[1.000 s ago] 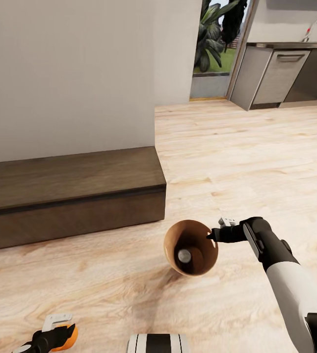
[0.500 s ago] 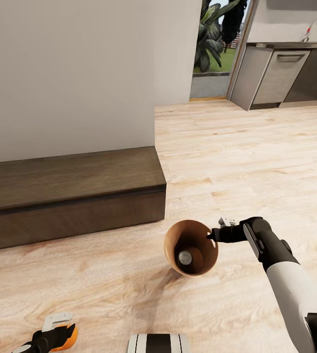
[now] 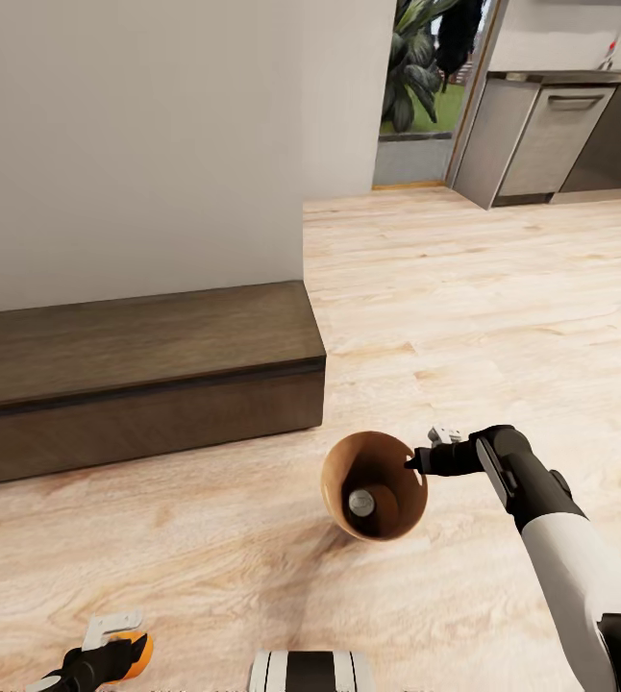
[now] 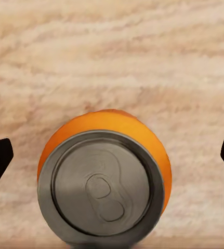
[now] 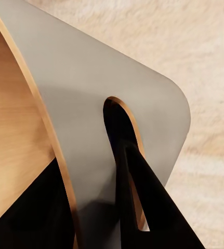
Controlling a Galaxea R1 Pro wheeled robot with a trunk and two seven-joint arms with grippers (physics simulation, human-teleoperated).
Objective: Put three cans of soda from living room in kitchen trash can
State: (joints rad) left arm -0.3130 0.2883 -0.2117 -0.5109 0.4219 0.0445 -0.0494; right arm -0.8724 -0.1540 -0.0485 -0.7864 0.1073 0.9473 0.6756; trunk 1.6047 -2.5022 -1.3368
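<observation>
Pale wood flooring (image 3: 464, 288) is stretching away toward grey kitchen cabinets (image 3: 551, 144) past a doorway. Over it the trash can (image 3: 373, 485) is hanging tilted, its rim pinched by the right gripper (image 3: 418, 463), one finger (image 5: 153, 202) reaching through the bin's handle slot. A soda can (image 3: 360, 502) is lying inside, silvery top showing. Near the bin, well to its left, the left gripper (image 3: 109, 649) is hovering open above an orange can (image 4: 105, 179). Beyond the bin a dark wooden step (image 3: 137, 375) is running along the wall (image 3: 157, 135).
</observation>
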